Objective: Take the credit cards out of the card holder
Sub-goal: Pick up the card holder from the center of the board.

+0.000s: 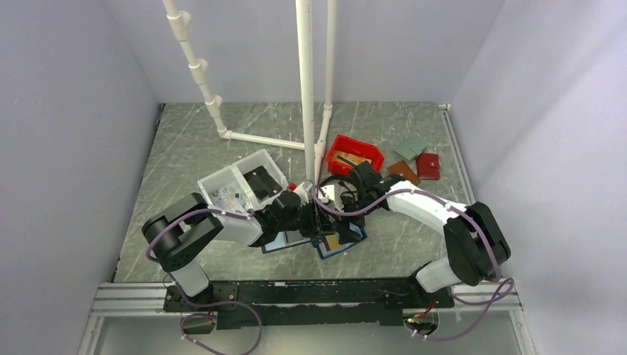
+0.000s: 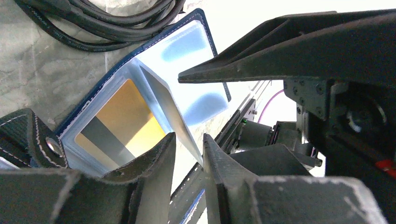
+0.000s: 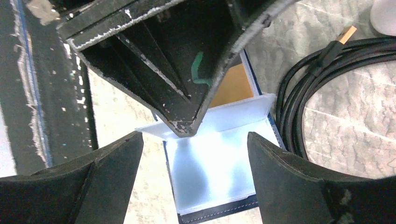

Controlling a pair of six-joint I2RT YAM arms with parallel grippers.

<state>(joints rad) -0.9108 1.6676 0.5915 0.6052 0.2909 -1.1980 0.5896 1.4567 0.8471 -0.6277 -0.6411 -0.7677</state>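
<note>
The card holder [image 2: 196,60] lies open on the table, navy outside and light blue inside [image 3: 219,168]. A gold-orange credit card [image 2: 116,121] with a black stripe sits in its clear pocket, and its orange face also shows in the right wrist view [image 3: 233,86]. One light-blue flap [image 2: 170,107] stands up, its edge running into the narrow gap of my left gripper [image 2: 189,137]; the fingers are slightly apart and do not pinch it. My right gripper [image 3: 194,137] hangs wide open over the light-blue panel, holding nothing. Both grippers meet over the holder [image 1: 336,240].
A coiled black cable [image 3: 299,93] lies right beside the holder. A white bin [image 1: 240,185] stands behind the left arm, a red bin [image 1: 355,154] behind the right. Brown and red wallets [image 1: 427,166] lie at the back right. White pipes [image 1: 304,89] rise at the back.
</note>
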